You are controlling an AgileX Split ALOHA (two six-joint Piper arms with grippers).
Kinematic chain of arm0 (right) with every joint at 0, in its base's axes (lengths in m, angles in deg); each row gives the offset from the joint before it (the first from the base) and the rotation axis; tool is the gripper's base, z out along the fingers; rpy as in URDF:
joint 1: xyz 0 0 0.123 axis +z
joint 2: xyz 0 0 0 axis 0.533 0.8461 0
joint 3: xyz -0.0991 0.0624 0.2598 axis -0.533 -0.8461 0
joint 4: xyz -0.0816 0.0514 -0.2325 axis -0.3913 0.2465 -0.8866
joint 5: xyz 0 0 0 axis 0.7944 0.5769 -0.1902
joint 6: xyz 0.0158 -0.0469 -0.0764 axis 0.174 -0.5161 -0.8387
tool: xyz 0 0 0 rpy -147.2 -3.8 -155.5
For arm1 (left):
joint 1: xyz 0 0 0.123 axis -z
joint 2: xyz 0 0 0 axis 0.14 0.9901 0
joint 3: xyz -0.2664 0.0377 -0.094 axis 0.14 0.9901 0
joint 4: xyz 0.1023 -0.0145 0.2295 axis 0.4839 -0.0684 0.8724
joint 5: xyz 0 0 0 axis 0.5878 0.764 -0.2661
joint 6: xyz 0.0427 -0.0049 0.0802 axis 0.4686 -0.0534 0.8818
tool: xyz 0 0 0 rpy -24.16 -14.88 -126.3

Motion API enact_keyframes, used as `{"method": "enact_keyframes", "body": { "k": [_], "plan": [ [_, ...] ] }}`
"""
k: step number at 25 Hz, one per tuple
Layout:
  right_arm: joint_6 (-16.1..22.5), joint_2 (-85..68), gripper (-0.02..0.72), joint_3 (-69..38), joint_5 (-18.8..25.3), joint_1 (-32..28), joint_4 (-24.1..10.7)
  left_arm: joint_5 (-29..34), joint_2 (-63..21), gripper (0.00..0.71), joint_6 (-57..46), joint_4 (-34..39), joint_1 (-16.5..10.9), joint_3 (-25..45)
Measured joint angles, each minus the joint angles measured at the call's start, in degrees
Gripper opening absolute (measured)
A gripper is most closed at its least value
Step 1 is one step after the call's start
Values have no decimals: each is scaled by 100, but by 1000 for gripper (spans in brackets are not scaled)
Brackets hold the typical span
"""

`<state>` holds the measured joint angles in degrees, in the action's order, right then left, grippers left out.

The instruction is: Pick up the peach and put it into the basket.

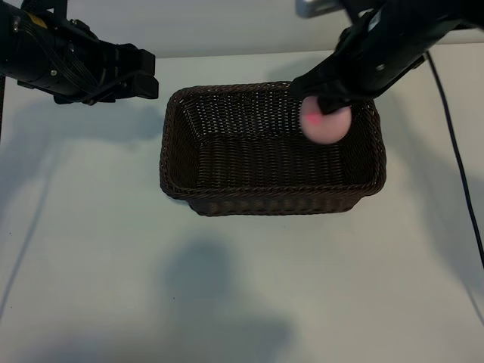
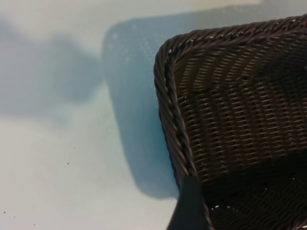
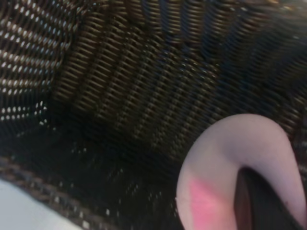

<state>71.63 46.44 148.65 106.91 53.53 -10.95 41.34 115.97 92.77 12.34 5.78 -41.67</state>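
- The right tool (image 1: 327,106) is clamped on the peach (image 1: 326,121), which hangs over the far right corner of the basket (image 1: 227,203).
- The left tool (image 1: 140,74) is parked far left, jaws wide and empty.
- Risk: released this close to the rim, the peach could bounce out onto the tabletop (image 1: 91,249).

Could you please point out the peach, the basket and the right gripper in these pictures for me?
peach (image 1: 327,121): exterior view, on its pale pink front.
basket (image 1: 272,198): exterior view, on the near braided rim.
right gripper (image 1: 325,102): exterior view, at the jaws closed on the peach's top.
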Motion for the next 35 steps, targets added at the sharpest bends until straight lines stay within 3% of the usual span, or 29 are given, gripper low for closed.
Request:
{"method": "enact_keyframes", "body": {
  "k": [8, 11, 13, 20, 22, 29, 35],
  "plan": [
    [-51, 823, 67, 0, -349, 38, 112, 0, 0, 596, 0, 0, 0, 0],
    [-58, 938, 105, 0, -361, 38, 148, 0, 0, 596, 0, 0, 0, 0],
    [-58, 943, 178, 0, -380, 38, 148, -5, 0, 596, 0, 0, 0, 0],
    [-47, 665, 582, 4, -381, 38, 150, -5, 0, 595, 0, 0, 0, 0],
    [-40, 583, 638, 4, -336, 38, 161, -5, 0, 595, 0, 0, 0, 0],
    [25, 279, 652, 4, -55, 38, 98, -5, 0, 594, 0, -2, 0, 0],
    [342, -171, 633, 4, 134, 33, -419, 8, 0, 594, -15, -2, 0, 0]
  ]
}}
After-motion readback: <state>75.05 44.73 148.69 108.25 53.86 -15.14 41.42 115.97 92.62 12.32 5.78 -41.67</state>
